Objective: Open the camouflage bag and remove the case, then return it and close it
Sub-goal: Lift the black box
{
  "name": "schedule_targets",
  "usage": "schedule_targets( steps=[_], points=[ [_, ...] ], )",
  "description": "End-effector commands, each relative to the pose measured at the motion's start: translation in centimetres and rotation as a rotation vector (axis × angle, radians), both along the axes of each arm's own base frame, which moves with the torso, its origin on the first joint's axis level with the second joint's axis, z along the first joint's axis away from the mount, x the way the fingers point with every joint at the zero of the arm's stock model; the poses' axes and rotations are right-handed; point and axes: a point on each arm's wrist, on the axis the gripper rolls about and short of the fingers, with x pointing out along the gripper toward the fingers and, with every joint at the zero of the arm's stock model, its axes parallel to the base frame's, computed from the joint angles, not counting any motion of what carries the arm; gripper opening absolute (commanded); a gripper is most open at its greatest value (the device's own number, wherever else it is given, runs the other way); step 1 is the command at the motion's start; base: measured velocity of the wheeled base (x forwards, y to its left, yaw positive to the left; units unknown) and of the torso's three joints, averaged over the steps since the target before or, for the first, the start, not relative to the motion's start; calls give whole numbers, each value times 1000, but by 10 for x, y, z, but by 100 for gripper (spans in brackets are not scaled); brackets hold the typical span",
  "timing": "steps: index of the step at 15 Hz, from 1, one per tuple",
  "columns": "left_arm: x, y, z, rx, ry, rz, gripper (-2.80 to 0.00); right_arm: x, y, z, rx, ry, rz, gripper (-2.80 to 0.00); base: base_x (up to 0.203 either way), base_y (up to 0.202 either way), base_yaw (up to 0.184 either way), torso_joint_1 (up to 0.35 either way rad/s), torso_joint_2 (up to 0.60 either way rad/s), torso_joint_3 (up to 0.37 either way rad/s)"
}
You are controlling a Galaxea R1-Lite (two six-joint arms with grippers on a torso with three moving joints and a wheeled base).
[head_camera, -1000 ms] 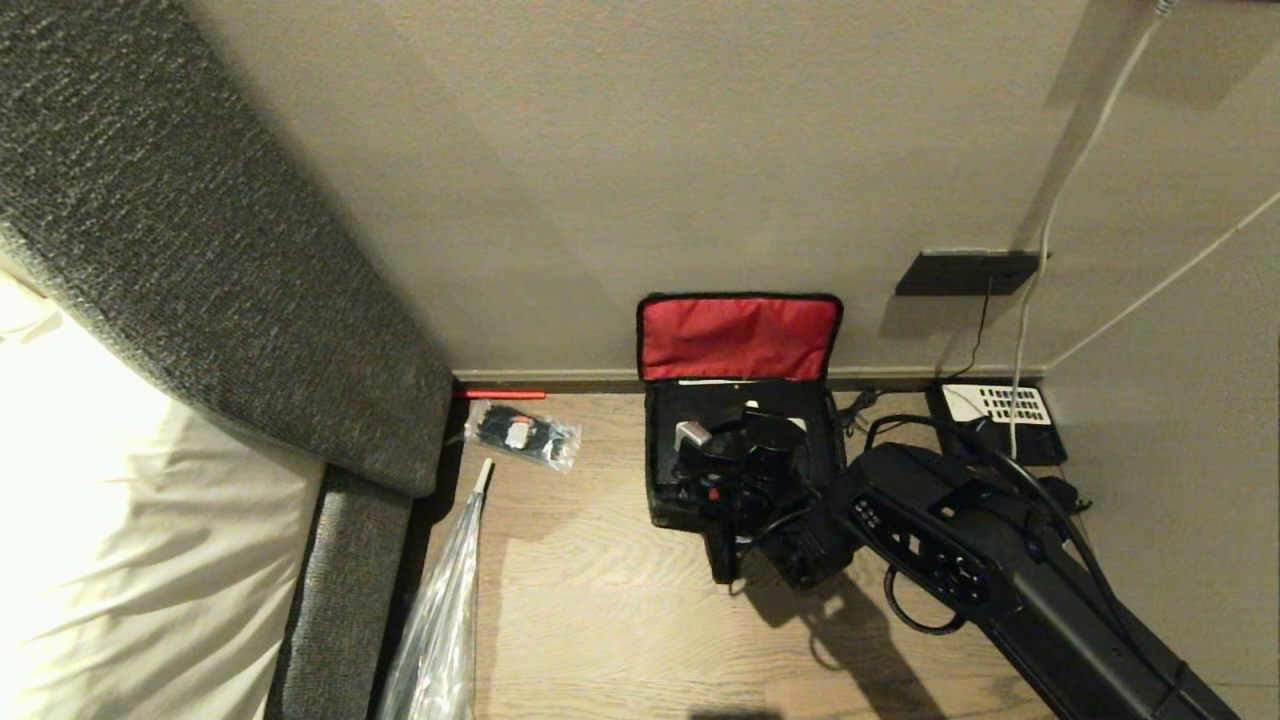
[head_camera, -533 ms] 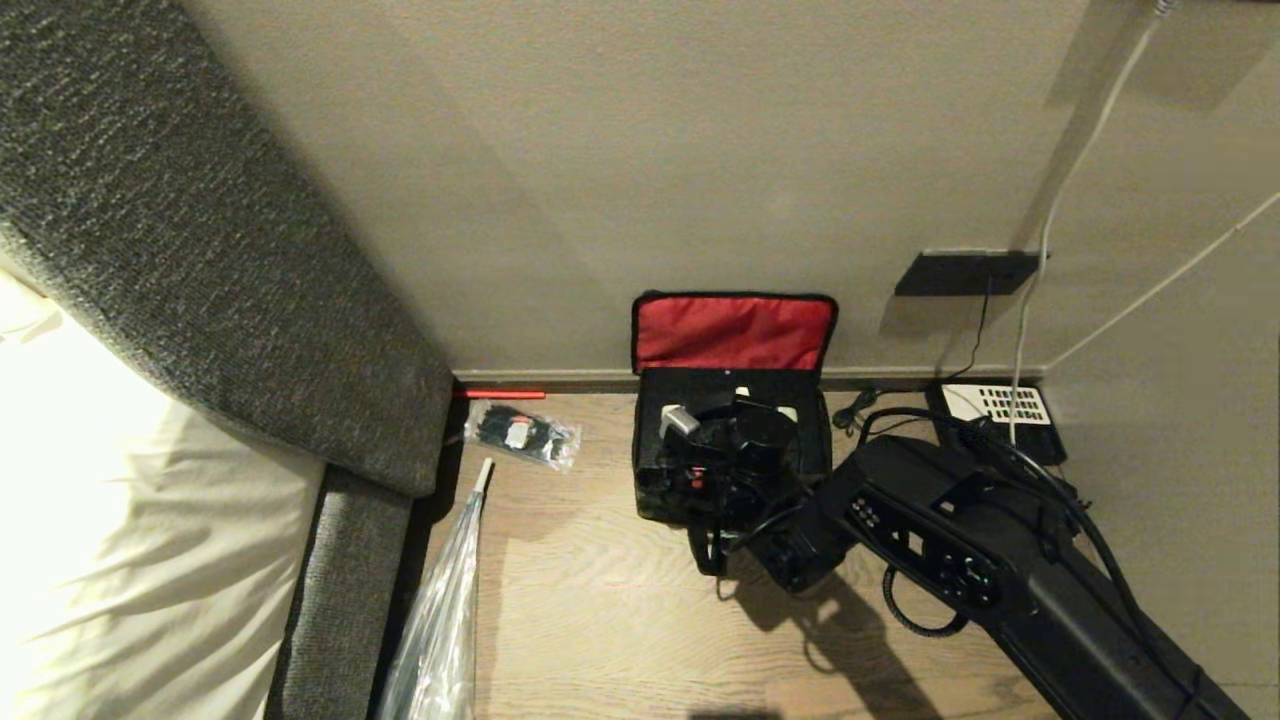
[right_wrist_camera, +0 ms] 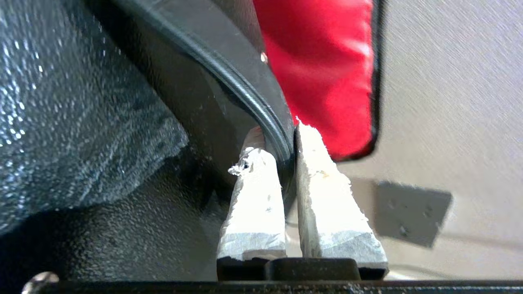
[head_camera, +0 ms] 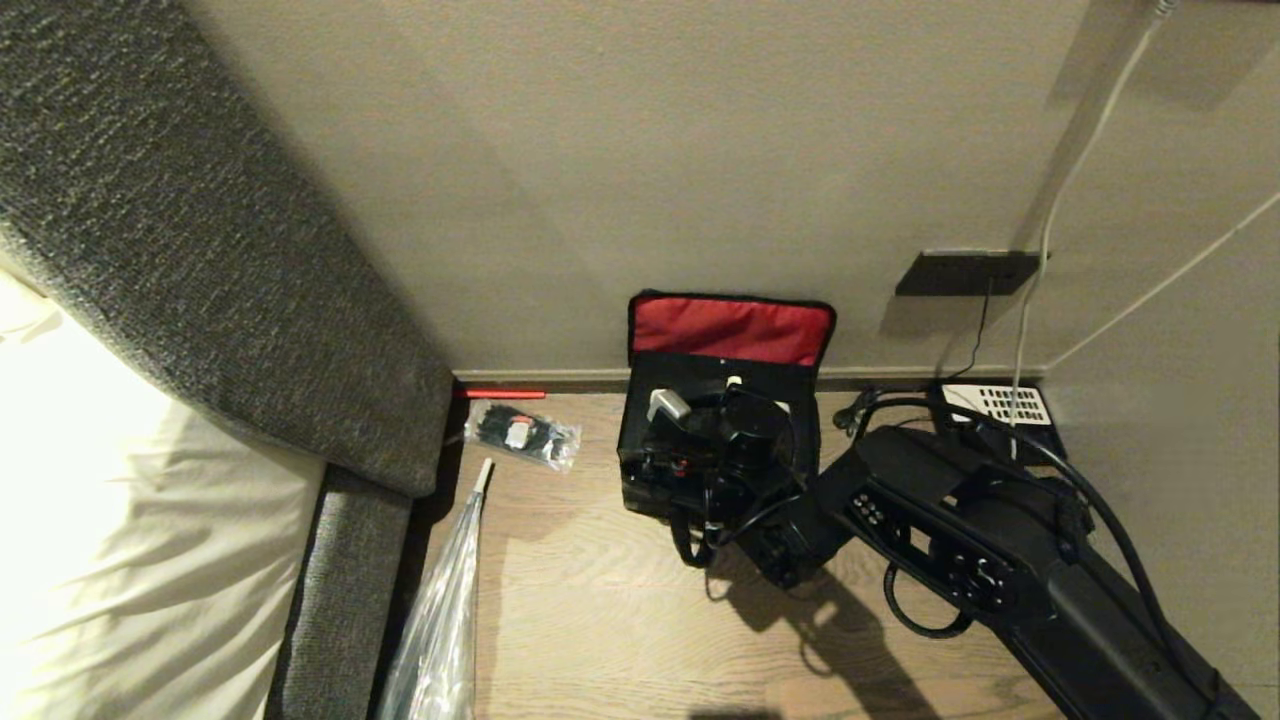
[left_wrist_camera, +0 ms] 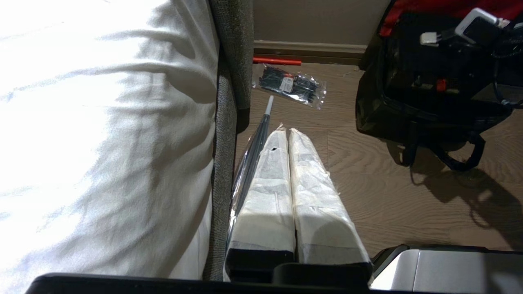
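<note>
Black rim: my right end effector point(right_wrist_camera: 286, 155) pinches it, clenched.
Bag point(head_camera: 720, 440): soft, light, sags; hold the stiff piping.

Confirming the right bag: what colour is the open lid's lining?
Red, with black trim: the lid lining of the camouflage bag shows best in the head view.

Right claw point(head_camera: 700, 440) inside open camouflage bag point(head_camera: 728, 330) by the wall point(head_camera: 640, 150).

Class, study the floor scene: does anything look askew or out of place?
Yes. The camouflage bag sits skewed to the wall, its near side tipped off the floor, as the right gripper, shut, pinches a black rim inside it. A packet of black items lies loose nearby.
</note>
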Motion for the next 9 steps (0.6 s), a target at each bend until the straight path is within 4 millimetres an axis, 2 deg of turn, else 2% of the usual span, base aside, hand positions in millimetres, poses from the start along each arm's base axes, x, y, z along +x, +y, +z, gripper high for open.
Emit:
schedule_targets(
  steps=[1,5,9],
  points=[
    [0,0,0,0,-1,0,-280,-5,-4,21,14,-19,-30,-280,0,0,0,0,0,0],
    [0,0,0,0,0,0,-280,-15,-11,38,11,-11,-45,-280,0,0,0,0,0,0],
    [0,0,0,0,-1,0,-280,-26,-11,44,8,8,-68,-280,0,0,0,0,0,0]
  ],
)
